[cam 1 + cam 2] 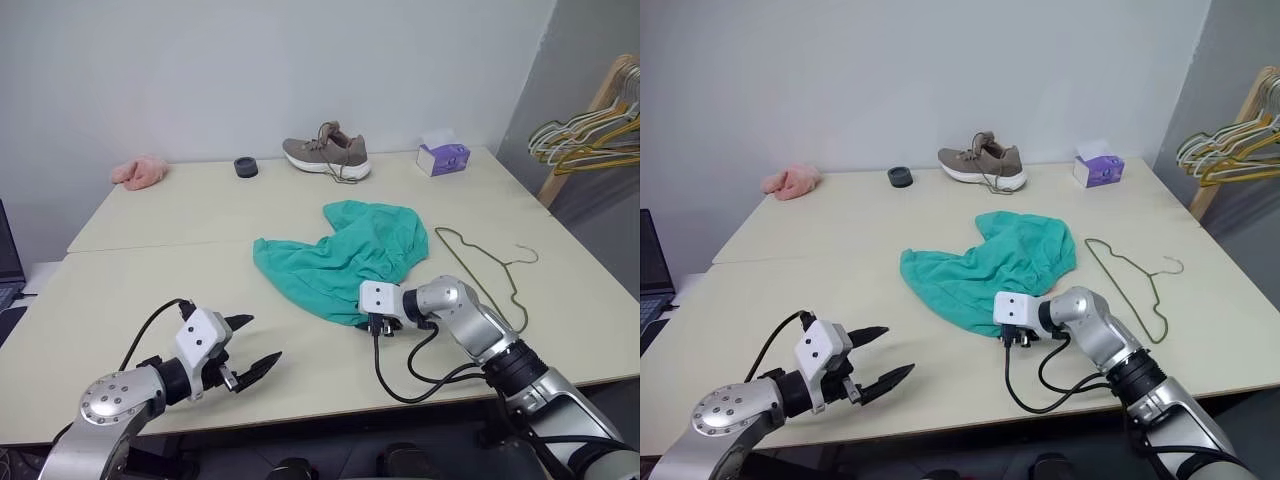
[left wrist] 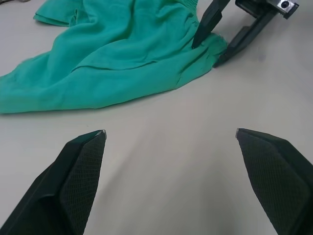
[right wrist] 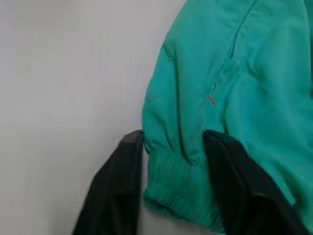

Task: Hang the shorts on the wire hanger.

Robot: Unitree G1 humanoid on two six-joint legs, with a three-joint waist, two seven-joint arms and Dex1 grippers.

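Nearest, the left gripper (image 1: 256, 347) hovers over bare table (image 1: 120, 290), jaws spread wide, empty. At its two o'clock the right gripper (image 3: 171, 147) pinches the shorts' (image 1: 345, 255) gathered edge between its fingers. The hanger (image 1: 485, 270) lies at three o'clock of the shorts.

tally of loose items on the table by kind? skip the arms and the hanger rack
Shorts: 1, teal
Wire hanger: 1, olive
Shoe: 1, grey-brown
Tissue box: 1, purple
Pink fluffy cloth: 1
Small dark round object: 1
Total: 6
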